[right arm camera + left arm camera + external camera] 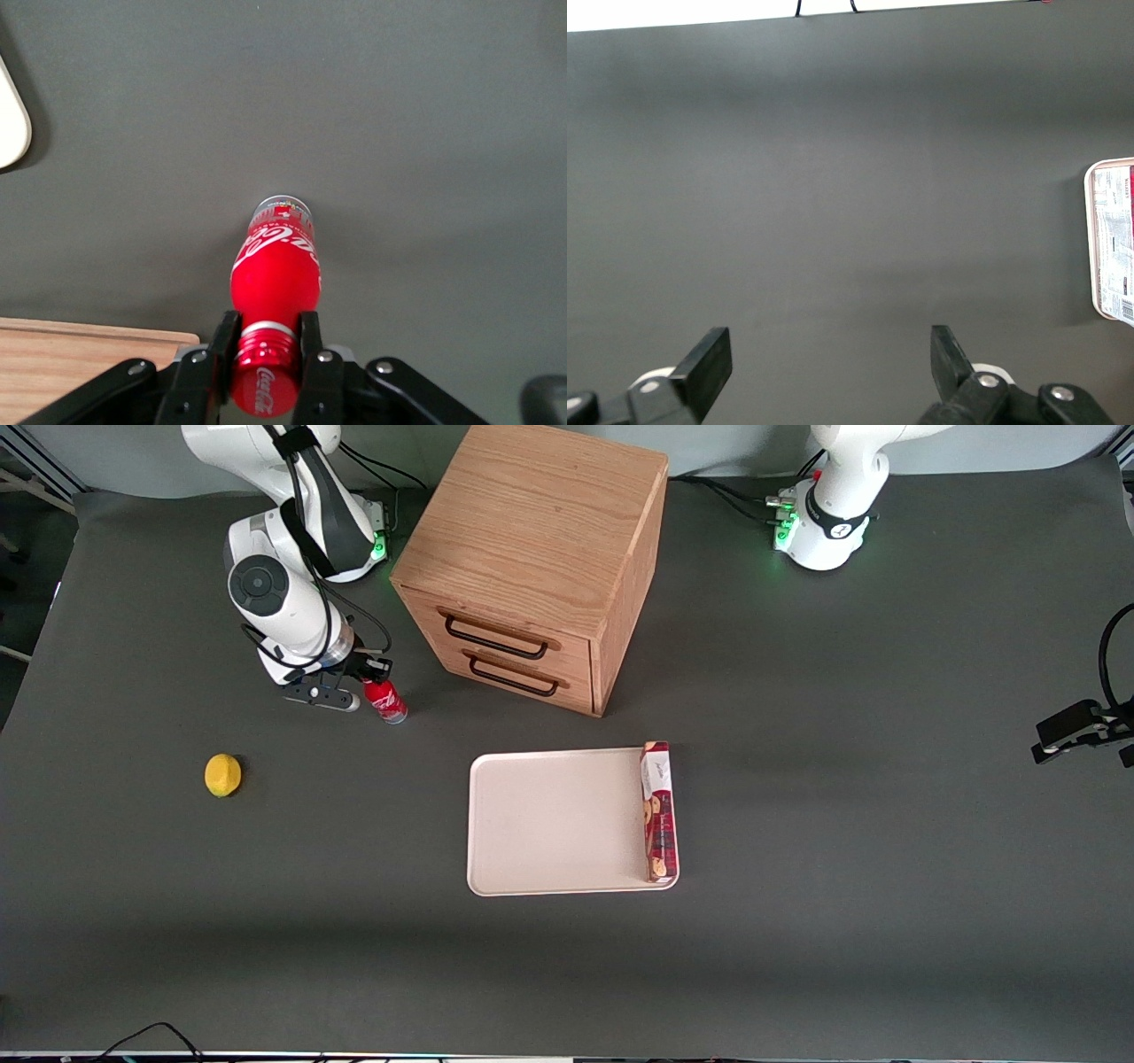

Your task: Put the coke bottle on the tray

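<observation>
Cream tray [554,824] laid nearest the camera, biscuit box [658,812] carried along its edge, coke bottle [384,699] stood on the tabletop [797,921] beside the cabinet [540,558], tool [266,347] clamped at its capped neck.

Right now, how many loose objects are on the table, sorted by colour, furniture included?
Red: 2, the coke bottle with the gripper shut on its neck, and the biscuit box on the tray.
Yellow: 1, lemon.
Cream-white: 1, tray.
Wood: 1, drawer cabinet.
Total: 5.
</observation>
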Controlling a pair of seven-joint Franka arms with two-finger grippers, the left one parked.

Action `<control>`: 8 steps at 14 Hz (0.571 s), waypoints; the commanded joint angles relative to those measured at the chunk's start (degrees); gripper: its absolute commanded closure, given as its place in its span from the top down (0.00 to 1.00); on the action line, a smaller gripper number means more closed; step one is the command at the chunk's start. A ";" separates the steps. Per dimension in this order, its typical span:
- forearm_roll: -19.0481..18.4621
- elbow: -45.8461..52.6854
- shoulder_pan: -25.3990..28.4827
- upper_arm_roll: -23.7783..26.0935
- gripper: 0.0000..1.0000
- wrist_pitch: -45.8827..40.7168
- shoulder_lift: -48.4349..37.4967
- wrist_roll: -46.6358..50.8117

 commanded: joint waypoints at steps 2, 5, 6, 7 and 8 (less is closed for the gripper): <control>-0.95 15.99 -0.63 -3.34 0.00 -17.51 0.10 -6.26; -0.95 31.11 -0.63 -7.56 0.00 -30.00 2.82 -12.07; -0.61 36.47 -0.63 -8.18 0.00 -33.61 4.22 -12.86; -0.25 43.14 -0.19 -8.19 0.00 -36.96 6.67 -13.13; 0.18 50.16 0.07 -7.84 0.00 -40.47 10.26 -12.44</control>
